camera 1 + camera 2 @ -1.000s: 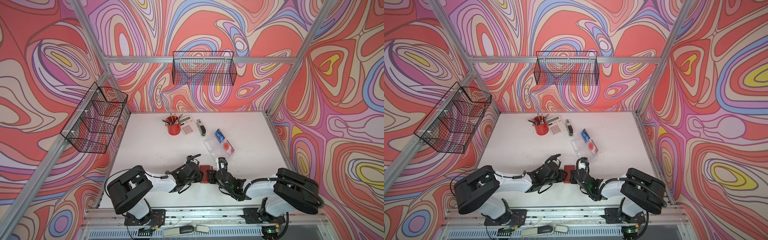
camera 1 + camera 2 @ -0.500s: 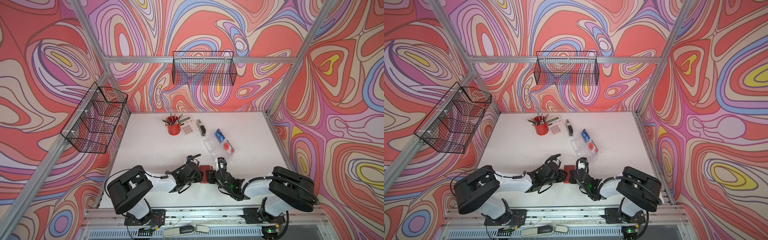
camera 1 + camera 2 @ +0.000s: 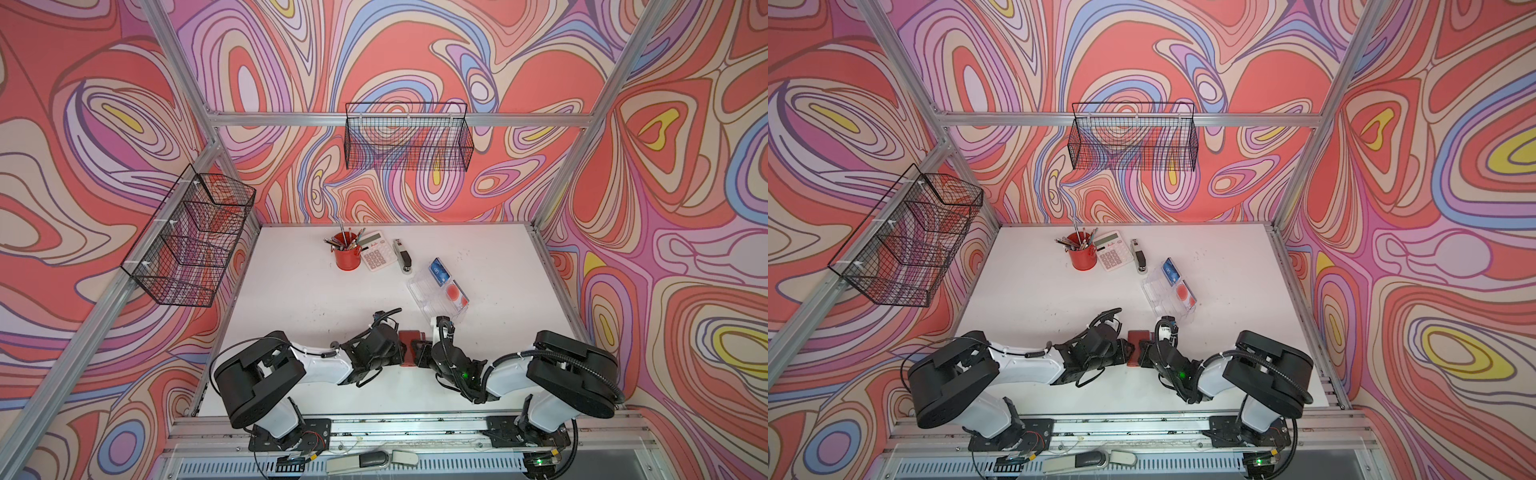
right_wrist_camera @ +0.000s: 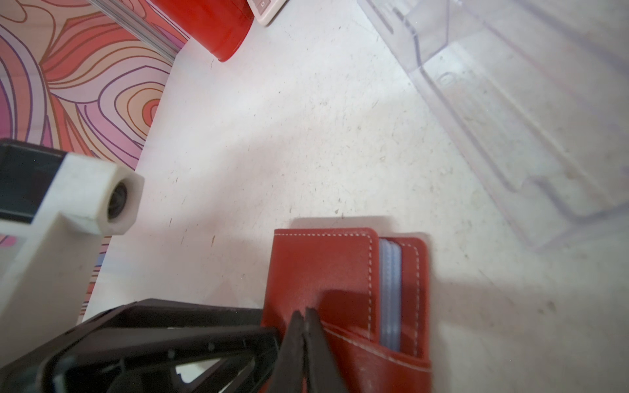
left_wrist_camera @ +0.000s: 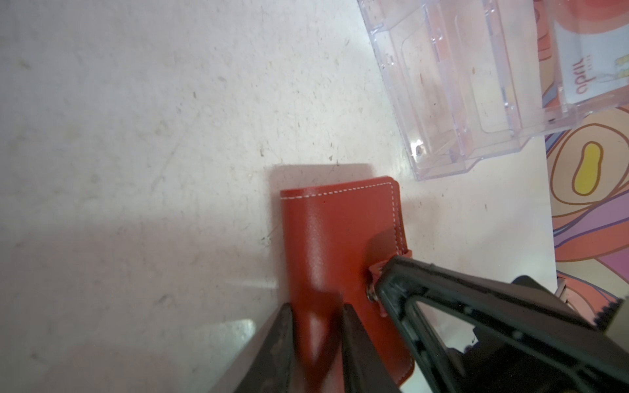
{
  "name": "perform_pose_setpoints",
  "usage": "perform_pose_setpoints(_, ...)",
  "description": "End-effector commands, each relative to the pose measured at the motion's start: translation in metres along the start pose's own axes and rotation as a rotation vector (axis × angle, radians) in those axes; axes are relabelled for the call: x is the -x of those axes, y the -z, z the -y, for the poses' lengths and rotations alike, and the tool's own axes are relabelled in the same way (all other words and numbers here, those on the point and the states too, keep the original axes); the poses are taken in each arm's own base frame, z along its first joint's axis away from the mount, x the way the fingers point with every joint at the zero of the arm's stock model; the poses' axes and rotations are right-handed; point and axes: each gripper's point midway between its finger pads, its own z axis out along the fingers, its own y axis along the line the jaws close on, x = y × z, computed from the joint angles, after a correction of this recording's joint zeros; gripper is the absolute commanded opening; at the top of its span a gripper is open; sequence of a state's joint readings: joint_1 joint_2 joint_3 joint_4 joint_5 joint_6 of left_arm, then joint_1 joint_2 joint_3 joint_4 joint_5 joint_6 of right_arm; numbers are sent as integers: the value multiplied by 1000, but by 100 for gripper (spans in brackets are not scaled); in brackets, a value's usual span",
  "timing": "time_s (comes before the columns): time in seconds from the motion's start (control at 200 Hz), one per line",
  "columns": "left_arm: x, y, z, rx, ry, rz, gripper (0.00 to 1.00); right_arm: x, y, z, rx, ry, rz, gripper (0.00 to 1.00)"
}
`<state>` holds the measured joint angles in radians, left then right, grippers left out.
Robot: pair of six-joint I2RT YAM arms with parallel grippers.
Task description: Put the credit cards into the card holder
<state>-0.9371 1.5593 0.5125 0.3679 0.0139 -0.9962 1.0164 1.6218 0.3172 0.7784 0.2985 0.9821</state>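
Red leather-look card holder [image 3: 409, 344] is lying flat on the white table [image 3: 316, 299] near the front edge, directly between the two grippers. It is folded over, with white stitching running along its edges. In the right wrist view the covers are gaping slightly at one side, showing pale blue sleeves [image 4: 390, 292] inside.

Left gripper [image 5: 316, 308] is reaching in low. Its jaws are standing a little way apart and straddling the folded spine edge, with red cover filling the gap between them: it is gripping the holder.

Right gripper [image 4: 304, 314] is coming in from the opposite side with its jaws pressed fully together. The tips are resting at the snap-button tab [image 5: 374, 272]. I cannot tell whether the tab is being pinched between them.

Credit cards are sitting in the clear tray [image 3: 428, 301], which is lying just beyond the holder and apart from it. A blue card [image 3: 439, 272] is lying in the far compartment, and a pale card with a red circle [image 3: 454, 293] is lying in the one beside it.

Further back, a red cup of pencils [image 3: 347, 259], a calculator [image 3: 376, 251] and a stapler [image 3: 402, 257] are standing in a row, well apart from the grippers.
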Motion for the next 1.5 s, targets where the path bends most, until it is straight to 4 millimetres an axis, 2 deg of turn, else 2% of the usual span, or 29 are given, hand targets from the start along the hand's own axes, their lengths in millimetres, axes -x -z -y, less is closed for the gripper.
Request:
perform_pose_setpoints(0.0,-23,-4,-30,101,7,-82,28,-36,4,44,-130,41,-111,0)
perform_pose_setpoints(0.18,-24,-6,-26,85,27,-91,28,-56,4,75,-277,156,-199,0)
perform_pose_setpoints(0.3,-22,-5,-24,76,43,-78,27,-74,15,89,-325,225,-242,0)
perform_pose_setpoints(0.315,-22,-5,-24,75,44,-76,27,-79,16,97,-348,240,-257,0)
perform_pose_setpoints(0.351,-21,-5,-24,80,43,-75,27,-85,19,102,-366,259,-269,0)
perform_pose_setpoints(0.551,-21,-4,-25,86,37,-74,27,-103,32,132,-408,235,-287,0)
perform_pose_setpoints(0.621,-21,-4,-27,93,35,-71,28,-105,29,128,-385,250,-294,0)
perform_pose_setpoints(0.701,-16,0,-27,100,25,-52,28,-96,16,102,-365,308,-288,0)
perform_pose_setpoints(0.721,-14,2,-27,104,20,-47,29,-92,12,92,-356,321,-283,6)
perform_pose_setpoints(0.761,-10,7,-28,118,13,-39,31,-80,6,69,-338,356,-267,19)
perform_pose_setpoints(0.806,-4,16,-31,135,5,-29,34,-55,2,33,-309,390,-207,32)
perform_pose_setpoints(0.816,6,18,-19,111,4,-8,35,-50,3,30,-313,403,-199,34)
perform_pose_setpoints(0.831,12,22,-16,109,0,3,36,-40,1,17,-308,414,-175,38)
perform_pose_setpoints(0.916,43,51,-11,134,-35,73,43,17,4,-44,-293,466,-52,52)
perform_pose_setpoints(0.941,56,61,-12,149,-44,105,46,32,8,-56,-296,488,-24,54)
perform_pose_setpoints(0.961,67,70,-13,167,-50,134,49,49,11,-69,-292,488,10,59)
perform_pose_setpoints(1.047,116,111,-21,283,-96,279,63,115,30,-96,-331,471,153,67)
perform_pose_setpoints(1.107,146,142,-32,413,-154,377,69,162,50,-100,-361,438,261,73)
perform_pose_setpoints(1.182,178,177,-34,549,-239,515,70,218,76,-82,-403,378,386,84)
perform_pose_setpoints(1.227,192,186,-25,570,-356,562,58,253,96,-57,-469,334,481,88)
perform_pose_setpoints(1.267,200,188,-14,558,-482,595,47,279,119,-29,-567,291,586,98)
perform_pose_setpoints(1.297,205,189,-12,576,-558,627,45,294,137,-4,-658,264,668,98)
perform_pose_setpoints(1.342,209,189,-21,642,-622,674,46,310,160,33,-788,246,762,98)
perform_pose_setpoints(1.407,212,182,-26,692,-728,742,51,322,179,78,-921,251,816,98)
perform_pose_setpoints(1.447,213,177,-32,719,-759,770,60,324,182,100,-974,247,812,98)
perform_pose_setpoints(1.492,219,173,-43,756,-766,794,61,325,182,125,-1003,229,786,98)
